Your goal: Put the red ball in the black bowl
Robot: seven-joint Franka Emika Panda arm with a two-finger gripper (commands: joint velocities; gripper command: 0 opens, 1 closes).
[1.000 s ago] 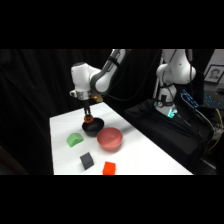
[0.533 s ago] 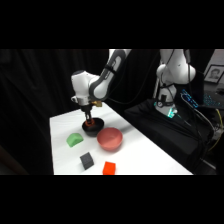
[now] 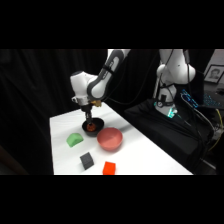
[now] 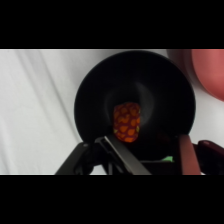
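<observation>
— Red ball [image 4: 127, 122]?
— Small, red-orange with darker specks. Resting inside the black bowl [image 4: 95, 85], near the middle of its floor.
— And from the side?
— Showing only as a spot of orange [image 3: 91, 127] within the bowl's hollow.
— Black bowl?
— Small, round, glossy, upright on the white table. Sitting toward the far middle [image 3: 98, 123]. Rim whole and dark; inside dark too, with the ball as the only colour.
</observation>
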